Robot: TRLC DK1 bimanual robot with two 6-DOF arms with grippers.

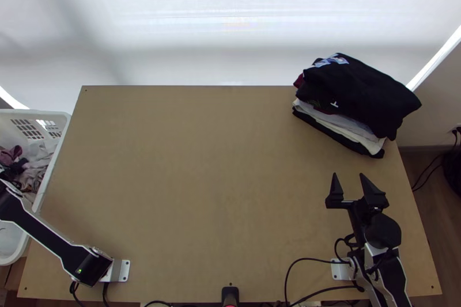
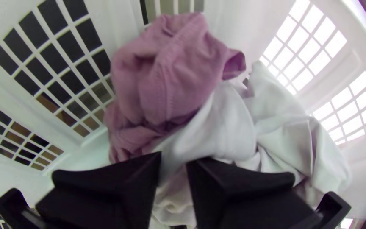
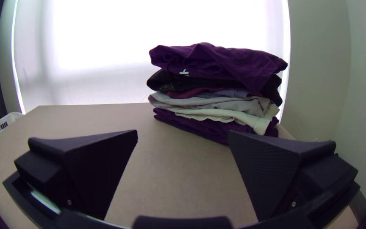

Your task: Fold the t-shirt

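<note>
Mauve cloth (image 2: 166, 63) with a raised seam lies bunched beside crumpled pale cloth (image 2: 223, 131) in the white plastic basket (image 1: 57, 114), at the left of the wooden table (image 1: 201, 163). We cannot tell which of these is the t-shirt; their folds hide one another. The top view's left edge cuts off the left arm (image 1: 52, 243); in its wrist view we see the left gripper (image 2: 174, 157) inside the latticed basket, fingers narrowly parted, pale cloth showing between them. The right gripper (image 1: 348, 174) holds nothing over the near right of the table, its black wedge-shaped fingers spread wide. At far right, we note a stack of folded garments (image 1: 363, 88): the top view shows its uppermost print, the right wrist view its soft, layered edges.
</note>
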